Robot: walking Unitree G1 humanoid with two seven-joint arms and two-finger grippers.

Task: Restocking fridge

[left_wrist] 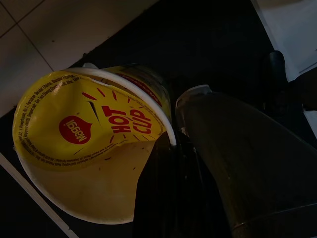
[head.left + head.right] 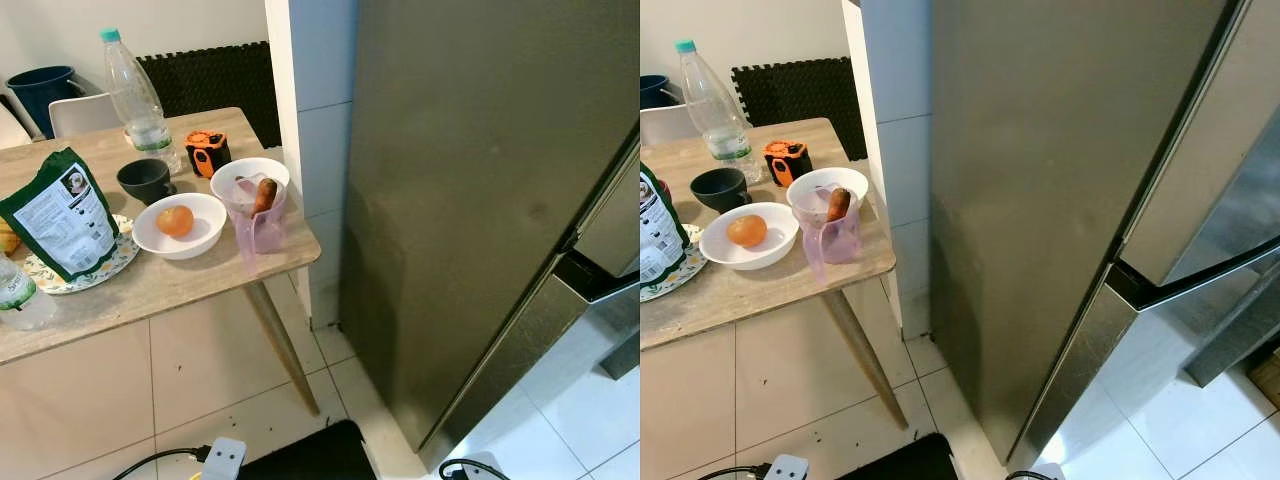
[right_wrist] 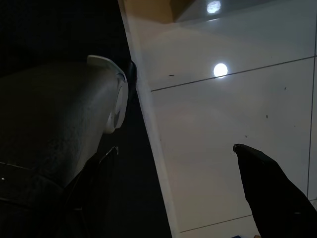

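Observation:
A tall steel fridge [image 2: 480, 200] stands to my right with its doors closed; a dark handle gap [image 2: 1200, 275] runs between the upper and lower door. In the left wrist view my left gripper [image 1: 163, 153] is shut on a yellow Maggi Hot Cup noodle cup [image 1: 84, 134], with a black finger [image 1: 161, 188] lying against the cup's rim. It hangs low over dark floor. In the right wrist view my right gripper [image 3: 183, 198] hangs open over white floor tiles, with one black fingertip [image 3: 265, 183] in sight and nothing between the fingers.
A wooden table [image 2: 180, 275] stands at left beside a white tiled pillar [image 2: 310, 120]. It carries a white bowl with an orange fruit [image 2: 175, 220], a pink jug with a carrot [image 2: 262, 205], a dark cup [image 2: 146, 180], a water bottle [image 2: 135, 95] and a green bag [image 2: 55, 215]. Cables [image 2: 160, 460] are attached to my arms.

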